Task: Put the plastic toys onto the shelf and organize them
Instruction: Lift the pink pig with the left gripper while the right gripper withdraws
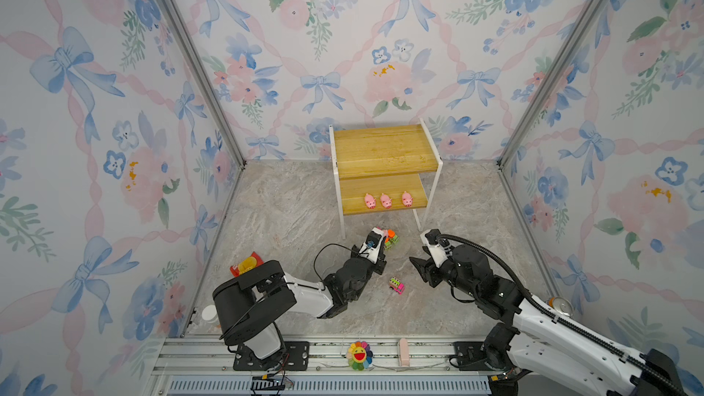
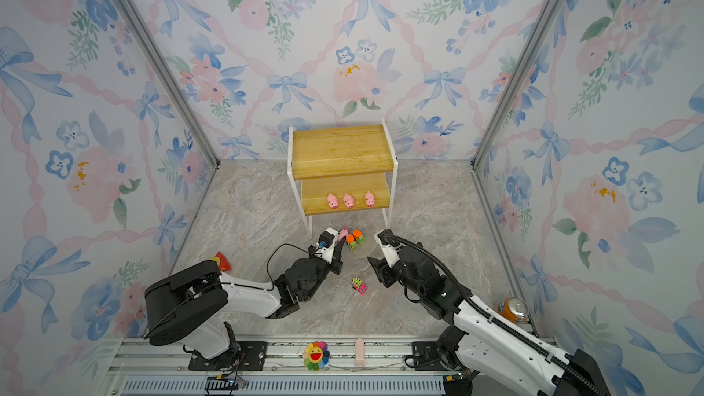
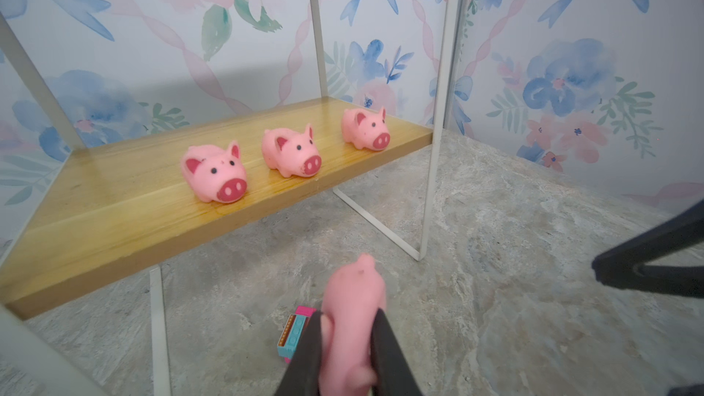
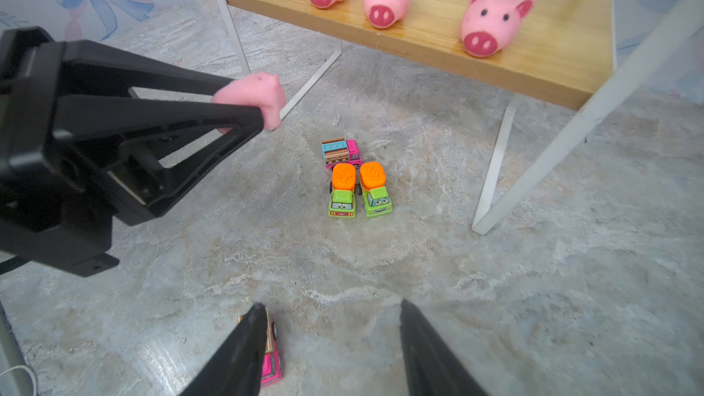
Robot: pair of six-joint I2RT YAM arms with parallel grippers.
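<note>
The left gripper (image 3: 348,314), clamped on the fourth pig (image 3: 354,287), should set it snout-forward on the lower board (image 3: 114,215), left front corner — right gripper (image 4: 332,304) gapes empty.

This is a robot test cell dressed as a nursery, not a real room. The flowered wallpaper (image 1: 343,32) sits on flat panels held by bare aluminium posts (image 1: 192,59). The stone-look floor (image 1: 289,203) is a small tabletop. A left arm (image 1: 304,293) and a right arm (image 1: 552,340) are bolted to an aluminium rail (image 1: 430,350) along the front edge, facing a small shelf (image 1: 384,146).
</note>
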